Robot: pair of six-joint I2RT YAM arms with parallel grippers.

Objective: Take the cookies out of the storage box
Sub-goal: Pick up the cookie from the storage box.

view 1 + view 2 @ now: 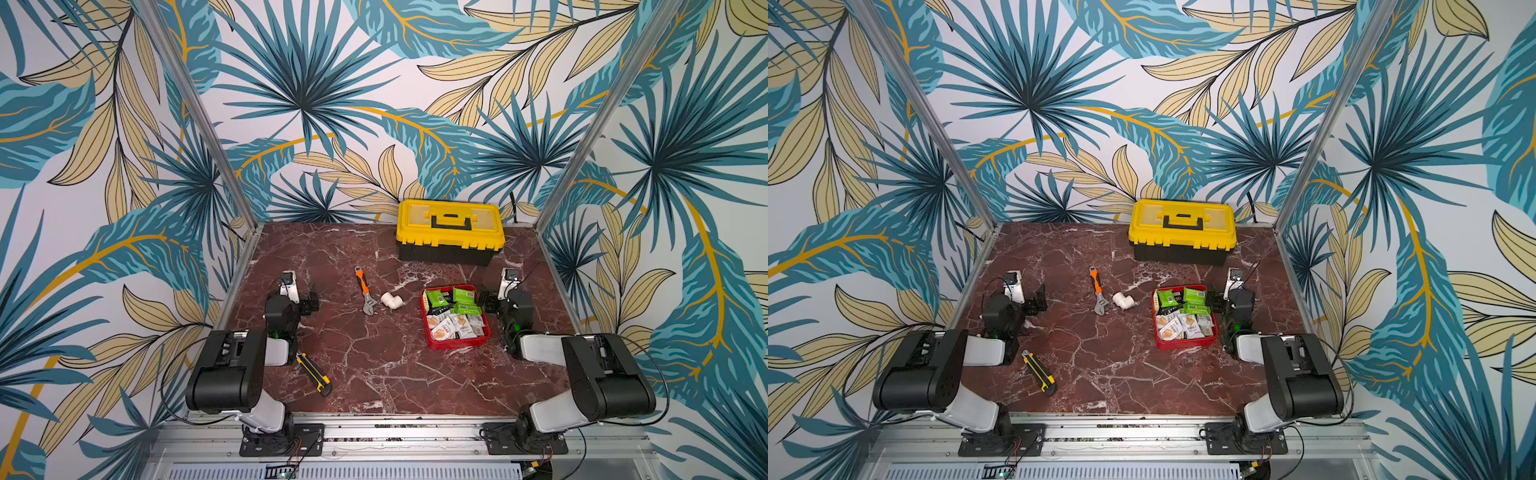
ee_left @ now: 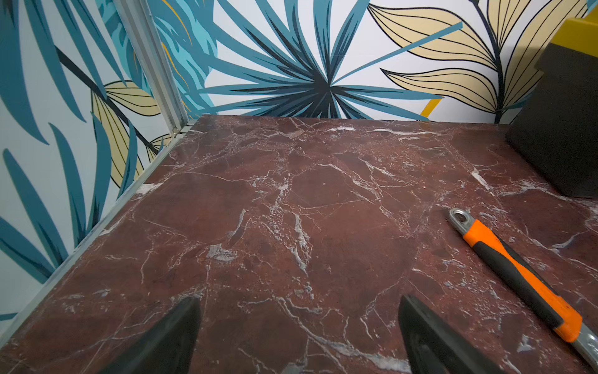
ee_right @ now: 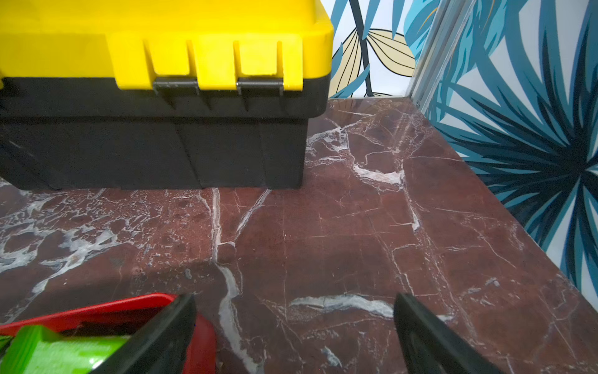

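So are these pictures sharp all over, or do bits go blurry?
In both top views, even light, faint shadows, the storage box sharp. In the right wrist view, the nearest cookies are blurred and the toolbox lid looks overbright. In the left wrist view, the wrench is crisp.

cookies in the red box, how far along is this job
Done: nothing yet; the cookies all sit in the storage box, none on the table. In hand: nothing; the right gripper is beside the box and the left gripper is over bare table, both with jaws open and empty. Left: every packet.
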